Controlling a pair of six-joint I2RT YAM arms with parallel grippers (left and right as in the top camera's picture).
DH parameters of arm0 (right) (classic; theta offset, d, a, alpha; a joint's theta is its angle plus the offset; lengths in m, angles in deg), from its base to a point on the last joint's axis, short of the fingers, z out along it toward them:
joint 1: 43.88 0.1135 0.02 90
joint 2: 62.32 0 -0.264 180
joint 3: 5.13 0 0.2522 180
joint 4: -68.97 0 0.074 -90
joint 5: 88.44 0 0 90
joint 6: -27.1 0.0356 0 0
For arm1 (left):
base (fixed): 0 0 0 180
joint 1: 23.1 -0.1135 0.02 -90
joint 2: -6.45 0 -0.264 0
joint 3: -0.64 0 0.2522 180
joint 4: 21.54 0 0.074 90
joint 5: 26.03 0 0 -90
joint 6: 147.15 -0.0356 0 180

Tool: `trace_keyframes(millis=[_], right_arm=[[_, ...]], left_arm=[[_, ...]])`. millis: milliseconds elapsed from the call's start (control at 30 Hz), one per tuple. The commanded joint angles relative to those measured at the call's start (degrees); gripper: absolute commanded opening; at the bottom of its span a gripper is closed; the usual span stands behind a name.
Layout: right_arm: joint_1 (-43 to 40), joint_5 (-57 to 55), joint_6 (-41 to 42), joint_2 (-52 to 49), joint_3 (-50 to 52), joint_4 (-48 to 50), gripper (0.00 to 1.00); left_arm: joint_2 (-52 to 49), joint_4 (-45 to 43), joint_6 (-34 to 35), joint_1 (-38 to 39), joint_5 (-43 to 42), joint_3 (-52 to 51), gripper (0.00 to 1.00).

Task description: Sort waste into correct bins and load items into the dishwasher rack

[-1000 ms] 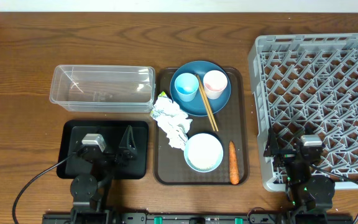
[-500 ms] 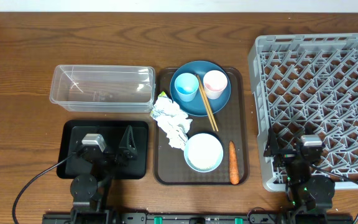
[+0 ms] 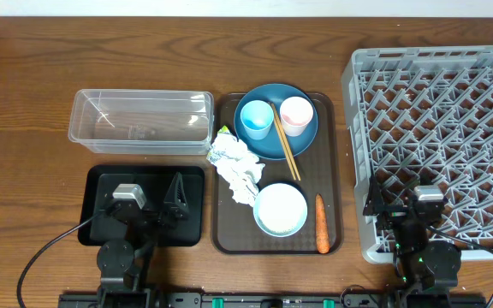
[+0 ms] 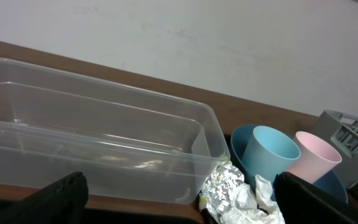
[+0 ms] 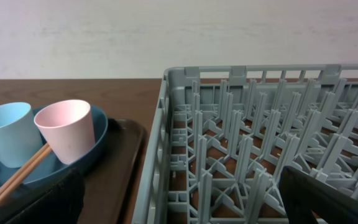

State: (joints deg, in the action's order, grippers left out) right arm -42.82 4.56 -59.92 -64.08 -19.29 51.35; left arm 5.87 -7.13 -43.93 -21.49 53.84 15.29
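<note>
The left gripper [image 3: 139,201] hangs with its fingers spread wide and nothing between them, over a shallow black rectangular tray [image 3: 97,180] left of the dark brown serving tray [image 3: 332,171]. The right gripper [image 3: 422,204] is likewise parted and bare, above the near corner of the large grey plastic lattice rack [image 3: 452,111] on the brown tray's right.

A clear rectangular plastic tub [image 3: 141,120] lies beyond the black tray, just left of the brown tray. On the brown tray's far end, a round dark-blue plate [image 3: 259,150] carries a light-blue cup [image 3: 257,120], a pink cup [image 3: 296,115] and wooden chopsticks [image 3: 286,143]. Crumpled white napkins [image 3: 242,175] and a silver foil wrapper [image 3: 221,147] lie at its left edge, and a light-blue bowl [image 3: 280,209] and an orange carrot [image 3: 321,224] at its near end.

Everything stands on a brown wood-grain table [image 3: 32,103], backed by a plain pale wall [image 4: 229,43].
</note>
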Motion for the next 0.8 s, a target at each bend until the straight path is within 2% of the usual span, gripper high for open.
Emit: trace_keyframes(millis=[0,667,767], right_arm=[[-0.1,0.0,-0.3,-0.2,0.1,-0.2,0.99],[-0.1,0.0,-0.3,-0.2,0.1,-0.2,0.99],[-0.1,0.0,-0.3,-0.2,0.1,-0.2,0.99]], left_arm=[[0.3,2.3,-0.7,-0.2,-0.7,-0.7,0.98],[0.3,2.3,-0.6,-0.2,-1.0,-0.7,0.98],[0.3,2.3,2.7,-0.2,-1.4,-0.7,0.98]])
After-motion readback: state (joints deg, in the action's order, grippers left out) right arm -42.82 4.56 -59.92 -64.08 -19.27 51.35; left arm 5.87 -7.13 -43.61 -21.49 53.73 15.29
